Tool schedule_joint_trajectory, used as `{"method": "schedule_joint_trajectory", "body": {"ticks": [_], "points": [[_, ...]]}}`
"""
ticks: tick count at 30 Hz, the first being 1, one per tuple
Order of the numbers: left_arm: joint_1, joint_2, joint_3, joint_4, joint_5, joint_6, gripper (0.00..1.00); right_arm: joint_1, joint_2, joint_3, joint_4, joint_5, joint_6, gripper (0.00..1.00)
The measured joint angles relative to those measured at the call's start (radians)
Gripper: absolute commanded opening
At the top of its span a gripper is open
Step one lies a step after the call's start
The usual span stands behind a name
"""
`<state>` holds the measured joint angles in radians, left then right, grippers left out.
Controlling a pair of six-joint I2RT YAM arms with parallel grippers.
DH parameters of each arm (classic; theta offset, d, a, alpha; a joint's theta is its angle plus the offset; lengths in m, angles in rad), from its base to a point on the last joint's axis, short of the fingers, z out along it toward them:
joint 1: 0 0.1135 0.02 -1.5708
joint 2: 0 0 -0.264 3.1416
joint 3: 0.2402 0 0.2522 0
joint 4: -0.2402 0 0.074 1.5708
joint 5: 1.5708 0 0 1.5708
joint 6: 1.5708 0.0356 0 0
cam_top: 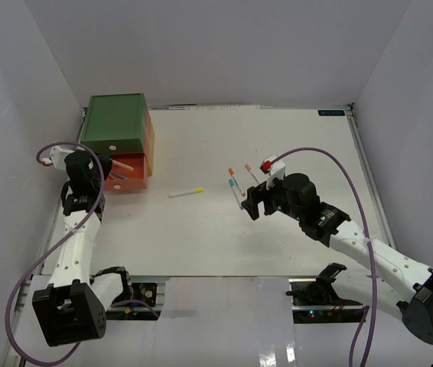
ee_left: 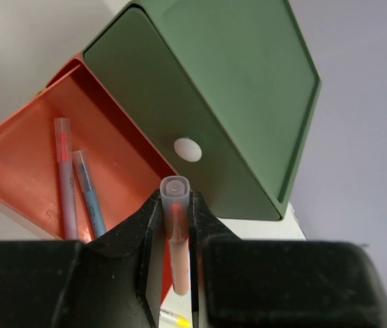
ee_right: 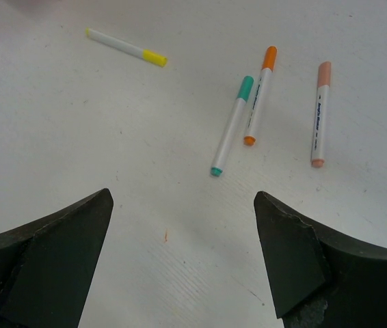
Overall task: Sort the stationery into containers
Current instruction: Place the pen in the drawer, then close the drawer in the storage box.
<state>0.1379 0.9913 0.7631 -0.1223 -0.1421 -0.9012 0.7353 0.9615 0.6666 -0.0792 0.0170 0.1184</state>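
The drawer stack stands at the far left: a closed green top drawer (cam_top: 115, 122) with a white knob (ee_left: 187, 149), and an orange-red drawer (cam_top: 131, 182) pulled open below it. The yellow drawer is partly hidden. My left gripper (ee_left: 176, 199) is shut on a pink pen (ee_left: 174, 225), held over the open drawer's edge (ee_left: 16, 154). A pink pen (ee_left: 63, 178) and a blue pen (ee_left: 89, 193) lie inside. My right gripper (ee_right: 183, 205) is open and empty above the table, near a green pen (ee_right: 232, 126), an orange pen (ee_right: 260, 96) and a peach pen (ee_right: 320, 113).
A yellow-capped pen (cam_top: 186, 193) lies alone mid-table and also shows in the right wrist view (ee_right: 126, 47). White walls enclose the table on the left, back and right. The left arm's purple cable (cam_top: 56, 147) loops beside the drawers.
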Motion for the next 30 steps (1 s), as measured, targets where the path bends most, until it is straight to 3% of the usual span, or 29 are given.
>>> {"method": "schedule_joint_trajectory", "body": {"ticks": [2,9,14,20,25,30], "points": [[0.015,0.023,-0.003,0.016,0.011,-0.008,0.17,0.0,-0.005,-0.008,-0.001,0.003,-0.005,0.9],[0.05,0.112,-0.003,0.064,0.058,-0.03,0.57,0.0,-0.032,-0.013,-0.008,0.014,-0.023,0.9],[0.067,0.132,-0.001,0.054,0.068,0.004,0.77,0.0,-0.039,-0.036,-0.013,0.022,-0.029,0.9],[0.07,0.12,0.063,-0.026,0.072,0.114,0.81,0.0,-0.039,-0.043,-0.024,0.025,-0.036,0.9],[0.07,0.017,0.077,-0.116,0.089,0.27,0.84,0.0,-0.045,-0.055,-0.023,0.026,-0.045,0.9],[0.07,-0.132,-0.028,-0.151,0.111,0.418,0.86,0.0,-0.047,-0.069,-0.024,0.025,-0.05,0.9]]}}
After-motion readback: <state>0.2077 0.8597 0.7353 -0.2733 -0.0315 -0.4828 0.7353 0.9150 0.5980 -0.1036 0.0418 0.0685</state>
